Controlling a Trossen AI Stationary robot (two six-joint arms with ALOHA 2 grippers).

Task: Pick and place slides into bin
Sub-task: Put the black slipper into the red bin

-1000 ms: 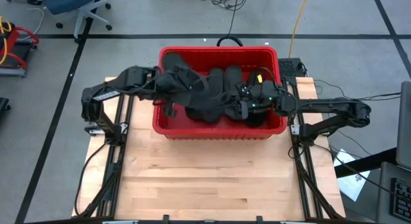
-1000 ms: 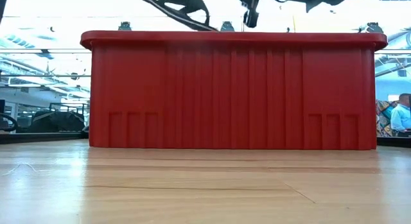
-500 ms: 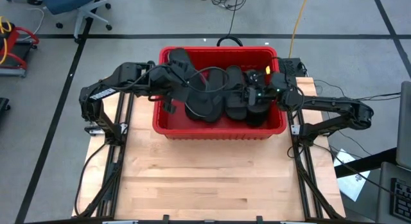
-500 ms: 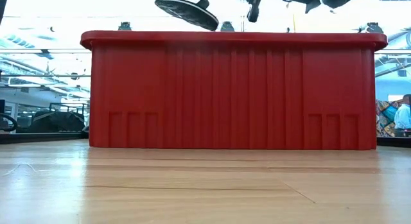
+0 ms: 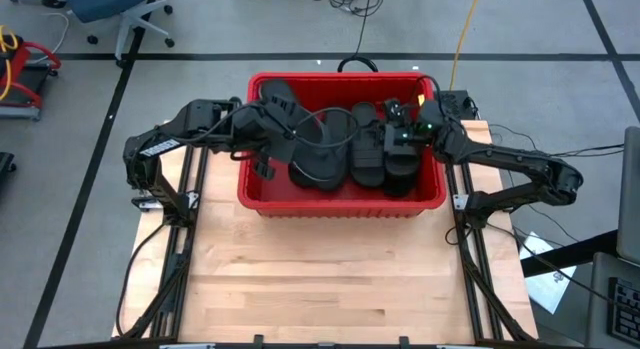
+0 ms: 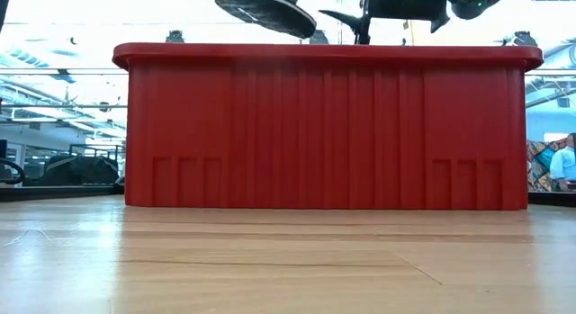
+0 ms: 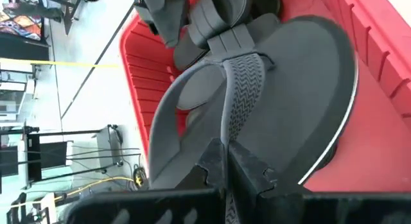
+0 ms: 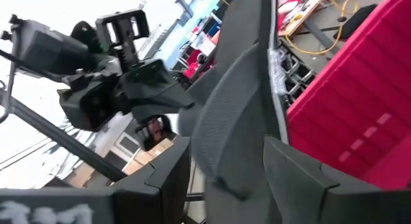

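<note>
The red bin point(image 5: 340, 207) point(image 6: 324, 125) stands on the far half of the table with several black slides point(image 5: 365, 154) lying in it. My left gripper point(image 5: 268, 129) point(image 7: 226, 166) is over the bin's left part, shut on a thong-strapped flip-flop point(image 5: 290, 114) point(image 7: 302, 89) point(image 6: 265, 10). My right gripper point(image 5: 398, 124) point(image 8: 226, 144) is above the bin's right part. It points toward the left arm, with that same flip-flop ahead of its open fingers. My left gripper pinches the flip-flop's chevron-ribbed strap point(image 7: 229, 137) between its two shut fingers, slanting down from the table's left. The flip-flop hangs clear above the bin's rim, nearly level, its footbed toward the gripper. My right gripper holds nothing yet; the flip-flop is ahead of its two fingers, which stand open. The fingers come about level from the table's right. The flip-flop is seen past the fingertips, edge-on.
Bare wooden tabletop point(image 5: 330, 279) lies between the bin and the near edge. A black cable loop point(image 5: 355, 62) lies on the floor just beyond the bin's far wall. The arms' frames point(image 5: 175, 239) point(image 5: 480, 249) run along the table's left and right sides.
My right gripper has moved toward the bin's far side, keeping the same finger gap. The flip-flop in my left gripper has tipped from slanting to nearly level and hangs a little higher above the rim.
</note>
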